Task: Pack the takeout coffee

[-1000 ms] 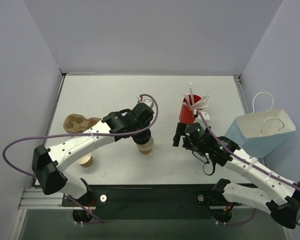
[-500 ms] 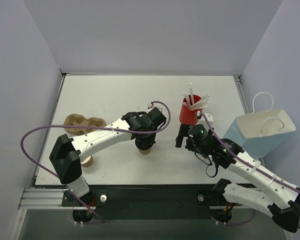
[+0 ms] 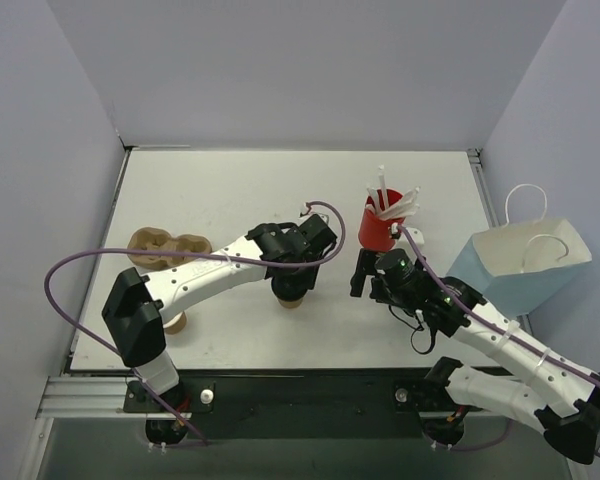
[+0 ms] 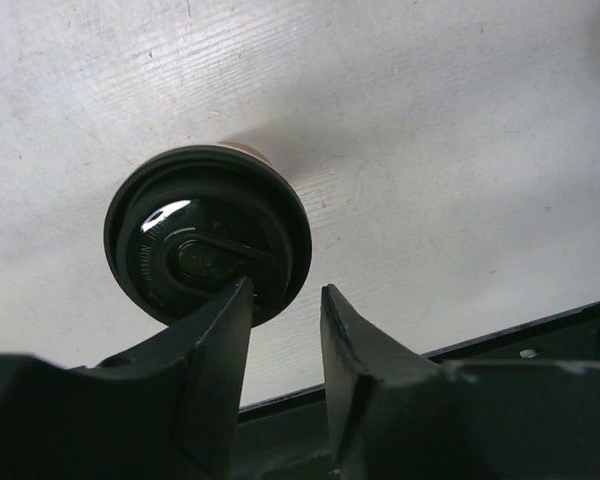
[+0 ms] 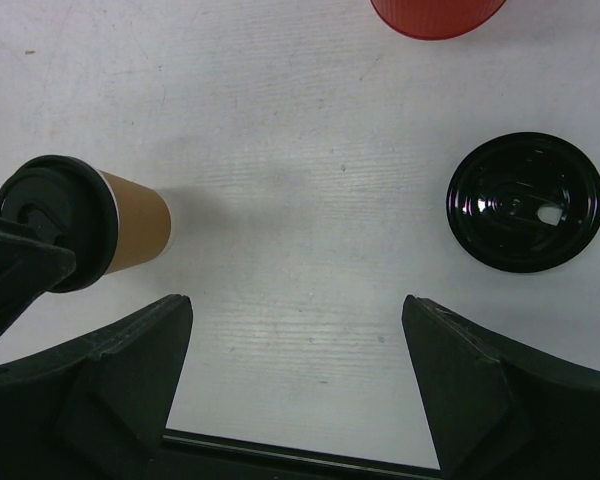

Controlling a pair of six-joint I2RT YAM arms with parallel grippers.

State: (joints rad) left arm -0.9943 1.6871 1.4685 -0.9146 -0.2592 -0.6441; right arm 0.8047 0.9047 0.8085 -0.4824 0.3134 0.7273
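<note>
Starting at the far left of the white table [image 3: 210,190], a tan moulded-pulp cup carrier [image 3: 165,248] lies flat. Nearer the arm bases, a small tan paper cup [image 3: 172,322] sits half hidden under the left arm.

That arm stretches to the table's middle, and there's the takeout coffee [image 4: 208,245], a small tan kraft paper cup under a round black plastic lid. It stands upright on the table surface. The left gripper [image 4: 285,290] hangs right above it. From its wrist camera the jaws are parted by a narrow gap with bare table showing through and nothing pinched between them. One fingertip [image 4: 235,300] crosses the lid's rim in that view; whether it touches is impossible to say.

Moving right, the right gripper [image 5: 295,310] sits low over the table just beside the coffee, its fingers spread wide and empty. Its camera catches the coffee on the left and a loose round black plastic lid [image 5: 525,200] lying flat on the right.

Just behind that gripper stands a red ribbed cup [image 3: 377,232] with white straws [image 3: 395,203] fanning out of it.

At the far right edge, a pale blue paper bag with white loop handles [image 3: 520,265] stands open-mouthed, well apart from the coffee.
</note>
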